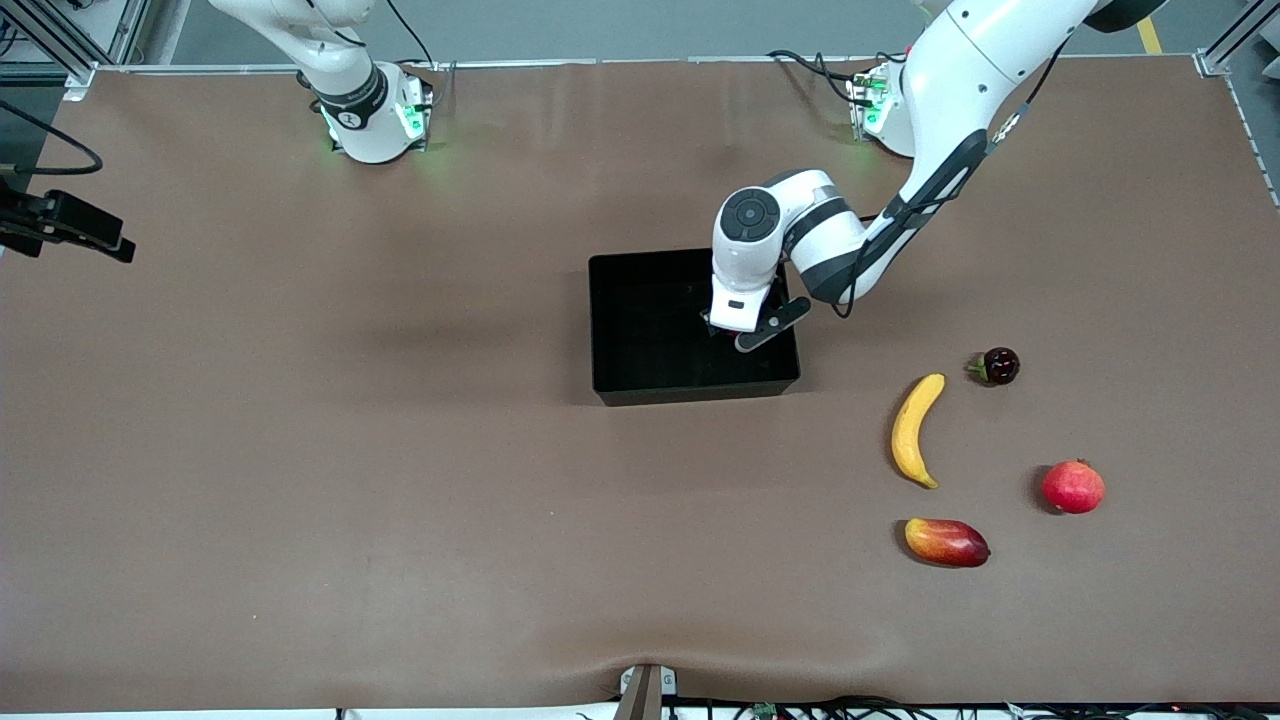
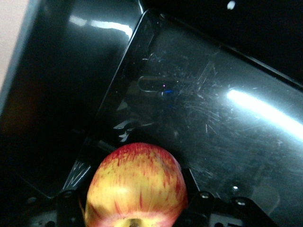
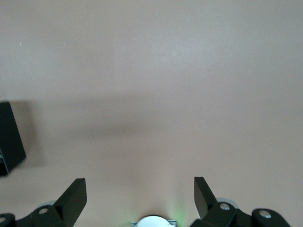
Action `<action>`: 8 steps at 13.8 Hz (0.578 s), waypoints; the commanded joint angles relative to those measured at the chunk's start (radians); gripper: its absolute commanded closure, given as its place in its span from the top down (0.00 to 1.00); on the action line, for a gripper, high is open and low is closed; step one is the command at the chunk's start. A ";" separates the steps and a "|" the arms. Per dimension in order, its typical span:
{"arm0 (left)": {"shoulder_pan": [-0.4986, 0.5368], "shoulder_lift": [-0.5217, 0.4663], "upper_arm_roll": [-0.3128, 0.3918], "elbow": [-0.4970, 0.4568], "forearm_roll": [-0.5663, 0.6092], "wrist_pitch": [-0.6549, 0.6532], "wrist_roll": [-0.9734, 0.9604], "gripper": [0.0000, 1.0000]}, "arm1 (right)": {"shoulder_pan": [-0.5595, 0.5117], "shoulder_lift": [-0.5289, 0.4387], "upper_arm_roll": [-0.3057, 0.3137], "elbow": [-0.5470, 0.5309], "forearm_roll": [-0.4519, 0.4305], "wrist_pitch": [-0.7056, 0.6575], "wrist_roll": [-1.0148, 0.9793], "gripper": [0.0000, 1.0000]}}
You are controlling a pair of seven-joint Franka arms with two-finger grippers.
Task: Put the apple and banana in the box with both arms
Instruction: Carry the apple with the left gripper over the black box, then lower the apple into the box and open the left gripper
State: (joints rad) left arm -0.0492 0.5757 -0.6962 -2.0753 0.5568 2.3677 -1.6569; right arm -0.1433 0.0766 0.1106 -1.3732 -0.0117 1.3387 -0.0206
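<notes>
Brown table fills my front view, black box point(image 1: 690, 385) at centre. My left gripper point(image 2: 135, 208) clamps the apple point(image 2: 136, 184) inside it. Banana point(image 1: 914, 430) lies lower right. My right gripper point(image 3: 139, 198) waits spread wide over bare table.

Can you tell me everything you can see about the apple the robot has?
The apple is small and round, with yellow skin streaked in red, and a stem dimple shows in the left wrist view. It looks smooth and whole. The left gripper holds it between its black fingers, one on each side, inside the glossy black box, just above its scratched floor. In the front view the arm hides it.
</notes>
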 commanded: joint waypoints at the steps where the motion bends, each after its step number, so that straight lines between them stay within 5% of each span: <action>1: -0.005 0.025 0.001 0.007 0.029 0.021 -0.046 0.00 | 0.003 -0.047 0.041 -0.030 -0.011 0.019 -0.059 1.00; 2: -0.003 0.038 0.003 0.011 0.029 0.021 -0.046 0.00 | 0.042 -0.047 0.049 -0.024 -0.026 0.020 -0.032 1.00; 4: -0.001 0.045 0.001 0.012 0.028 0.025 -0.046 0.22 | 0.047 -0.038 0.049 -0.006 -0.025 0.020 0.071 1.00; 5: -0.001 0.053 0.001 0.015 0.028 0.025 -0.046 0.40 | 0.044 -0.038 0.047 0.011 -0.027 0.019 0.077 1.00; 7: -0.001 0.055 0.001 0.029 0.028 0.025 -0.044 1.00 | 0.038 -0.038 0.044 0.022 -0.024 0.020 0.068 1.00; 8: -0.004 0.052 0.001 0.035 0.028 0.024 -0.046 1.00 | 0.030 -0.038 0.043 0.022 -0.017 0.019 0.047 1.00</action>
State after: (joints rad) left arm -0.0490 0.6086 -0.6948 -2.0625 0.5570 2.3701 -1.6571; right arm -0.0956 0.0488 0.1528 -1.3572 -0.0204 1.3594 0.0367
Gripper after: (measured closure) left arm 0.229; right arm 0.000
